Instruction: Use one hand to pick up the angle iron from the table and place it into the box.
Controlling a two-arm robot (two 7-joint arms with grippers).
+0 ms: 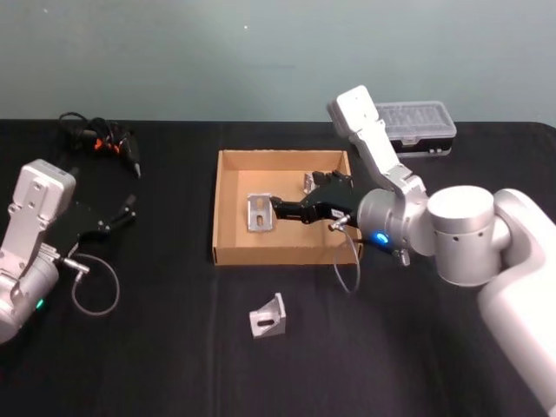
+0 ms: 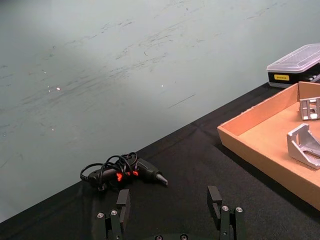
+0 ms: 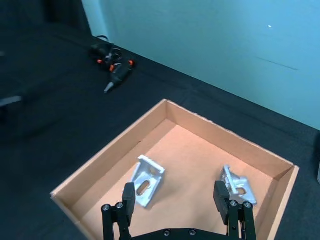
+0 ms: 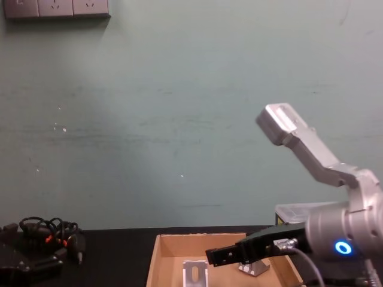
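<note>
Hovering over the box (image 1: 215, 208) with right hand (image 3: 174, 191) fingers (image 3: 129, 197) wide open and empty, left hand (image 2: 169, 192) open too, angle iron (image 1: 268, 316) on the surface (image 1: 174, 365).

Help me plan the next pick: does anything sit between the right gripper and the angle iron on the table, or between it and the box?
Only the box's near wall: the open right gripper hangs over the box, the angle iron lies on bare table in front of that wall. Nothing else visible intervenes.
</note>
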